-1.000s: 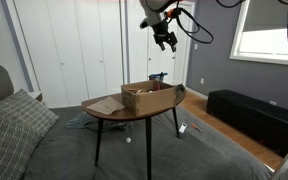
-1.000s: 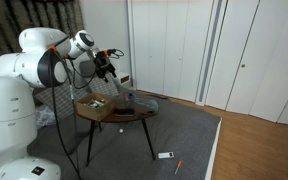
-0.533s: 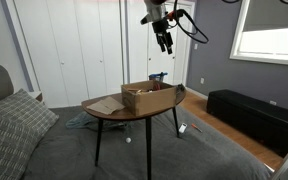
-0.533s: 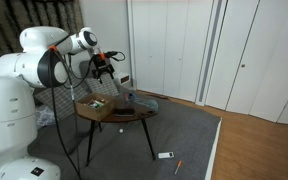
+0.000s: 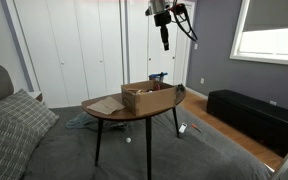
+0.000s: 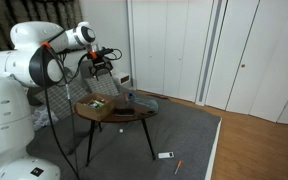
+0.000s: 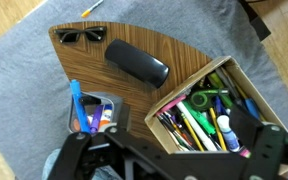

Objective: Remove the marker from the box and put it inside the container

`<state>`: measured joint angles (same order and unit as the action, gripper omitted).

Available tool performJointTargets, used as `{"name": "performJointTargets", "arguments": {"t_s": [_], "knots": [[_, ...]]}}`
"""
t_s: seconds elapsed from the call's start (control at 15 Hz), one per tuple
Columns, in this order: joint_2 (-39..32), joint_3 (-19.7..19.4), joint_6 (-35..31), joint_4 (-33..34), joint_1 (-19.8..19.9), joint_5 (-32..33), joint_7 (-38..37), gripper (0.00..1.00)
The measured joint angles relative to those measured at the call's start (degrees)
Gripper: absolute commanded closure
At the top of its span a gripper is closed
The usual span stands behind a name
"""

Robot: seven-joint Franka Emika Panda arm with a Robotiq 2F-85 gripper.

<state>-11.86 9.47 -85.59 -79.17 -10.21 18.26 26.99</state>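
The brown cardboard box (image 7: 164, 104) lies on the round wooden table (image 7: 84, 65) and is full of markers and pens (image 7: 199, 105) of many colours. It also shows in both exterior views (image 5: 149, 97) (image 6: 95, 103). A small clear container (image 7: 91, 113) holding blue markers stands beside the box; it shows behind the box in an exterior view (image 5: 158, 77). My gripper (image 7: 174, 142) is open and empty, its fingers framing the box from high above. It hangs well above the table in both exterior views (image 5: 165, 40) (image 6: 103, 61).
Black sunglasses (image 7: 81, 35) and a black cylinder (image 7: 137, 61) lie on the table. An orange pen (image 7: 92, 8) lies on the grey carpet. A sofa with a pillow (image 5: 14, 125) and a black bench (image 5: 249, 115) stand around the table (image 5: 134, 112).
The arm has stayed high above the table and the gripper has swung from a tilt to pointing straight down. Nothing on the table has moved.
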Motion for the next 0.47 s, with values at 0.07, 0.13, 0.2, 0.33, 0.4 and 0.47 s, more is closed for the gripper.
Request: {"name": "performJointTargets", "arguments": {"t_s": [0.07, 0.13, 0.2, 0.33, 0.4, 0.47], "knots": [[1.05, -0.07, -0.03, -0.75, 0.03, 0.00, -2.96, 0.00], [2.23, -0.21, -0.03, -1.67, 0.04, 0.06, -5.84, 0.00], [3.49, -0.39, -0.03, -2.77, 0.05, 0.34, -8.76, 0.00], [4.09, -0.41, 0.02, -3.07, 0.04, 0.35, -9.06, 0.00], [3.96, -0.40, 0.02, -3.07, 0.03, 0.35, -9.05, 0.00], [3.68, -0.40, 0.02, -3.07, 0.02, 0.35, -9.05, 0.00]]}}
